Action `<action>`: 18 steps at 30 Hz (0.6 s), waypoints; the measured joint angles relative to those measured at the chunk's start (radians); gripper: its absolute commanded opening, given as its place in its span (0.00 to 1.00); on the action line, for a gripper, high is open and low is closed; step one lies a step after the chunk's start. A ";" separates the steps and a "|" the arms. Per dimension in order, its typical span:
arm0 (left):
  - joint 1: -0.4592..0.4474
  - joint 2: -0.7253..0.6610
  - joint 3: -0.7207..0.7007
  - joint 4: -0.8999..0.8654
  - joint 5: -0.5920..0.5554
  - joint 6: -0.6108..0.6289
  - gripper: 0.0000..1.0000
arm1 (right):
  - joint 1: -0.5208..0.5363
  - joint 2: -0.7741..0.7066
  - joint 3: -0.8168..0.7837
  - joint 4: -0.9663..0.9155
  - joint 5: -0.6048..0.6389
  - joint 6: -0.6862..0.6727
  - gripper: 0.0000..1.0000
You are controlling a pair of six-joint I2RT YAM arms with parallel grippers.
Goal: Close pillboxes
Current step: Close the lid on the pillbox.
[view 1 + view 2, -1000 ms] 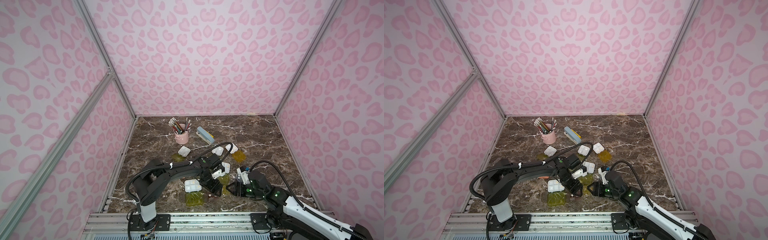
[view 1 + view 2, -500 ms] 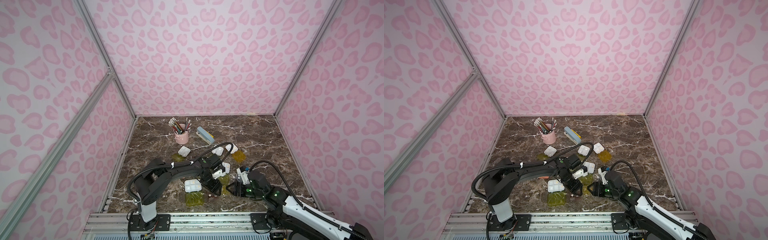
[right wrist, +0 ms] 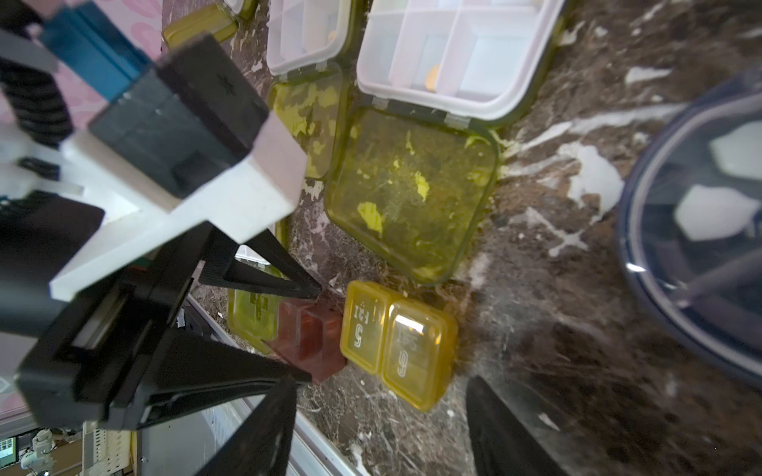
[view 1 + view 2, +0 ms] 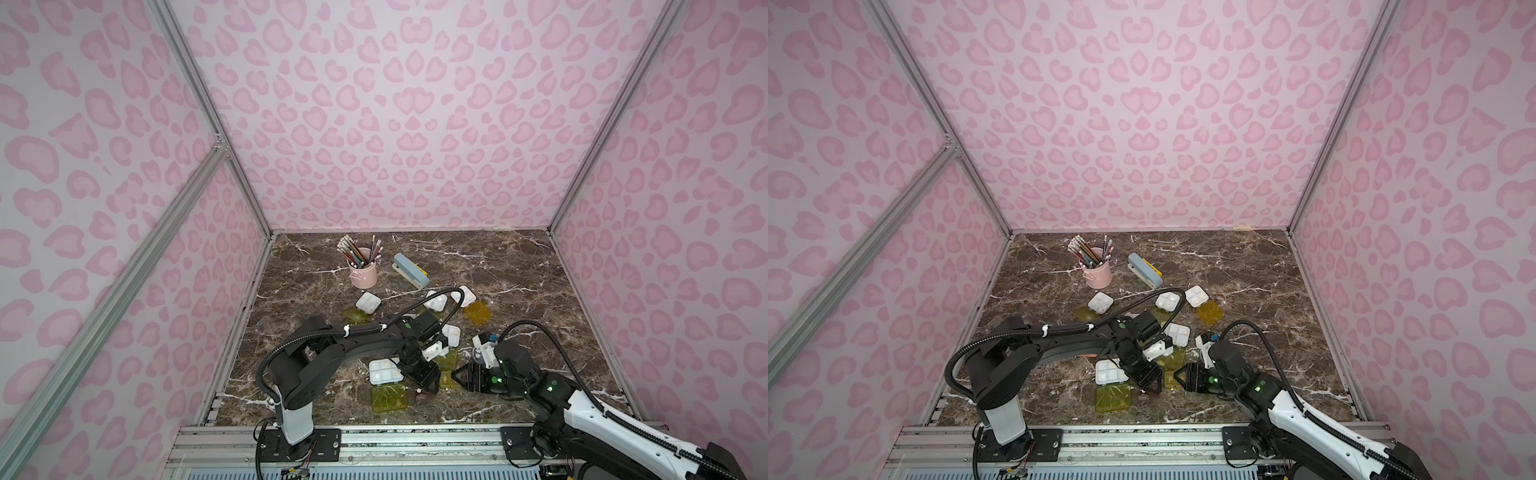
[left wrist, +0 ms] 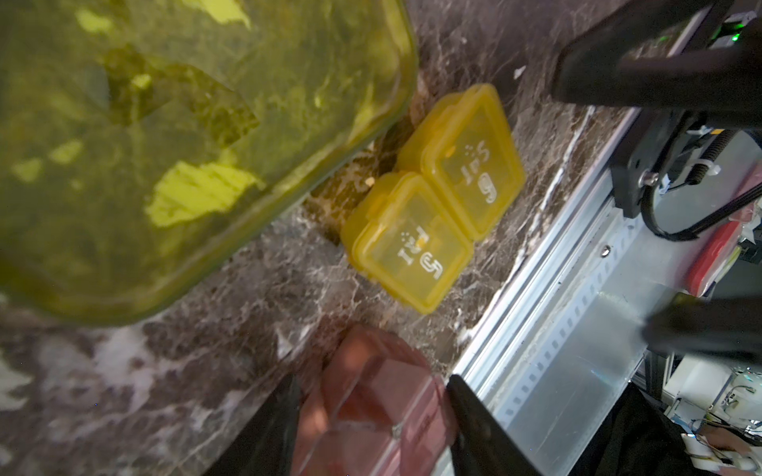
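We note: left gripper (image 5: 373, 381) jaws straddle small translucent brown plastic pillbox (image 3: 317, 338), both fingers close against its sides; firm clamp we cannot tell. Box sits on dark marble-pattern table (image 4: 519, 270) near front rail (image 5: 556, 288), just beside closed yellow twin-cell pillbox (image 5: 433, 193). Right gripper (image 3: 381, 385) jaws apart, empty.

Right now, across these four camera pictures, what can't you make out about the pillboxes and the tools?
Small translucent red-brown plastic pillbox: left wrist view, blurred and cut off by the frame edge; whether the left tool grips it is unclear.
Round dark-rimmed clear-lidded case: right wrist view, blurred, cut off by the edge.
Yellow twin plastic pillbox: in both top views too small to tell open from shut.
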 measured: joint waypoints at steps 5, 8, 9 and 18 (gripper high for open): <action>0.007 0.000 -0.009 0.009 0.000 0.000 0.54 | 0.000 0.011 0.006 0.005 0.000 0.000 0.66; 0.009 0.000 -0.013 0.017 0.000 0.000 0.54 | 0.000 0.018 0.007 0.006 0.000 0.000 0.66; 0.009 0.000 -0.015 0.020 0.000 0.000 0.54 | 0.000 0.020 0.007 0.006 0.000 0.000 0.66; 0.014 -0.003 -0.020 0.022 0.000 0.000 0.62 | 0.000 0.029 0.018 0.006 0.000 0.007 0.66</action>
